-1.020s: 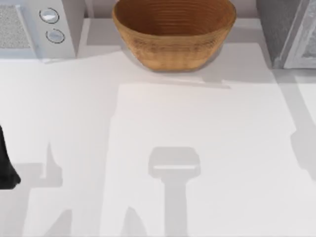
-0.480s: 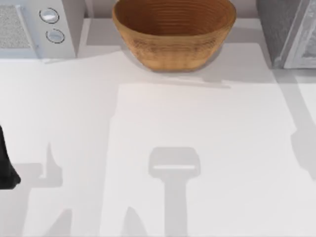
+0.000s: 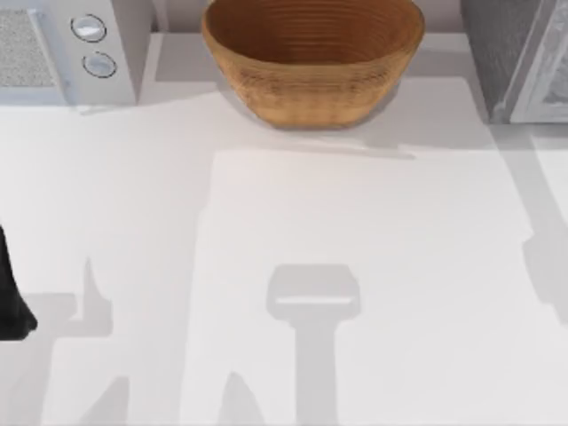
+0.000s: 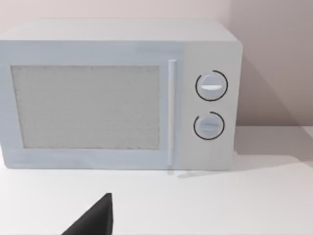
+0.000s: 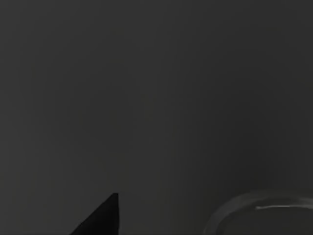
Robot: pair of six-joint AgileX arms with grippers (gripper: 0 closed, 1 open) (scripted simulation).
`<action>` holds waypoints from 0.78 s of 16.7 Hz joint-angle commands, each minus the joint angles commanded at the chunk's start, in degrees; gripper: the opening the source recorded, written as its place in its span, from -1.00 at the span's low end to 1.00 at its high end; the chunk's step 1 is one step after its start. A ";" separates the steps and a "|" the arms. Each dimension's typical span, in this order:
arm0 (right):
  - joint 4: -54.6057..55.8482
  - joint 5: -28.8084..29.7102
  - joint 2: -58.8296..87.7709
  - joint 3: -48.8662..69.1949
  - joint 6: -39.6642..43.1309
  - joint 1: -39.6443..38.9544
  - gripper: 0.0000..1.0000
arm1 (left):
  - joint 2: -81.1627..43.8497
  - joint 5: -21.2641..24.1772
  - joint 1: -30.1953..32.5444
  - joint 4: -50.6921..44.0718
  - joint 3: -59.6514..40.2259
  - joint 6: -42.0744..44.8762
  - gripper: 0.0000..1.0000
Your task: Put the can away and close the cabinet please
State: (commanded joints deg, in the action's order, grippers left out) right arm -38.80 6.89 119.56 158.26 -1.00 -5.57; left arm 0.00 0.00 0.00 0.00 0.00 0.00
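**At the table's left edge, an arm waits**

Along the far side of the white table (image 3: 355, 222) stand a microwave (image 3: 62, 49) at the left, a wicker bowl (image 3: 312, 58) in the middle and the grey cabinet (image 3: 497, 53) at the right corner. The left arm (image 3: 7, 293) sits at the table's left edge, well apart from all three. The left gripper (image 4: 95, 220) faces the microwave's door and two dials; whether it is released or clenched, I cannot tell. The right wrist view is dark, so the right gripper (image 5: 100, 218) is equally uncertain. Where the can sits I cannot tell.
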 joint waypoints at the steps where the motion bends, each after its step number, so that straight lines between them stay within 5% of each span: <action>1: 0.00 0.00 0.00 -0.02 0.00 -0.12 1.00 | 0.00 0.00 0.00 0.00 0.00 0.00 1.00; 7: 3.74 -1.56 -8.02 -8.33 0.74 0.05 1.00 | 0.00 0.00 0.00 0.00 0.00 0.00 1.00; 13: 13.92 -4.89 -33.83 -37.32 2.67 1.25 1.00 | 0.00 0.00 0.00 0.00 0.00 0.00 1.00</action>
State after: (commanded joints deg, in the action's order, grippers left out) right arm -24.88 1.99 85.74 120.94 1.67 -4.33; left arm 0.00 0.00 0.00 0.00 0.00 0.00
